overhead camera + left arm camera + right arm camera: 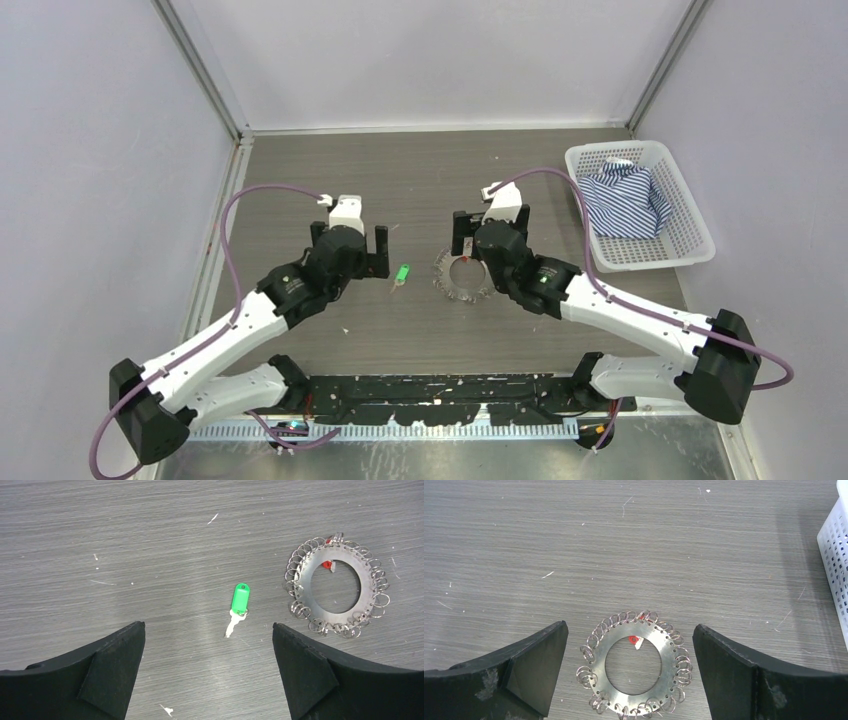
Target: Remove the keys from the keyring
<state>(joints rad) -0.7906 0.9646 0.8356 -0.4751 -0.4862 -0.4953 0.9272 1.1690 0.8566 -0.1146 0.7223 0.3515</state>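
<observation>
A single small silvery key with a bright green plastic tag (401, 273) (239, 602) lies loose on the table, apart from the keyring. The keyring (463, 277) (303, 582) (596, 669) is a flat silvery metal disc with a round open centre and many small wire rings along its rim. A small red and white bit (635, 641) shows at the edge of its hole. My left gripper (350, 245) (207, 625) hangs open over the table just left of the green key. My right gripper (487, 232) (630, 626) is open above the keyring, one finger on either side. Neither gripper holds anything.
A white plastic basket (690, 215) (836, 555) stands at the right with a blue-and-white striped cloth (625, 198) in it. Grey walls and metal frame posts close in the dark wood-grain table (400, 170) on three sides.
</observation>
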